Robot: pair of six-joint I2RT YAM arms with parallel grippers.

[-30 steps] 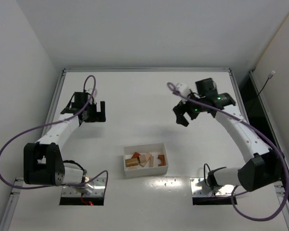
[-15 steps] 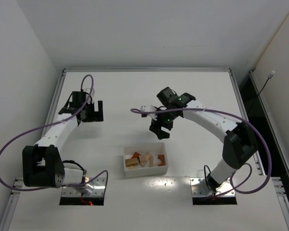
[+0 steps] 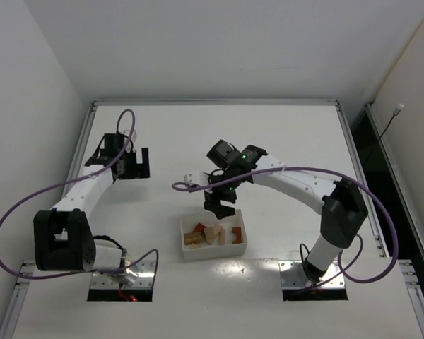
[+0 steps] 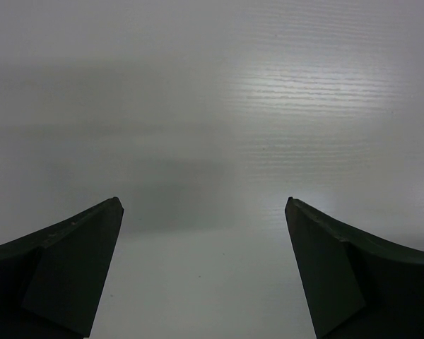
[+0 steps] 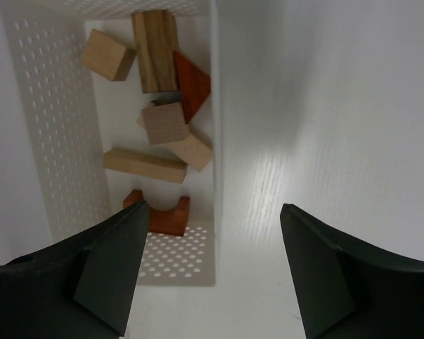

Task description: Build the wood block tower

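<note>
— Where are the small tan and reddish-brown wooden blocks?
— Jumbled in the white perforated box; no tower. Right gripper, jaws apart and empty, hovers over its wall; left gripper wide, empty.
— Risk?
— Descending, a finger could hit that wall.

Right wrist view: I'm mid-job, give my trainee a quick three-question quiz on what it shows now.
1. True or false: the wood blocks lie inside the white box.
2. The right end effector is: A) open and empty, B) shut on a block, C) out of view.
3. What colour is the arched block nearest it?
Key: 1 true; 2 A; 3 reddish-brown.
</note>
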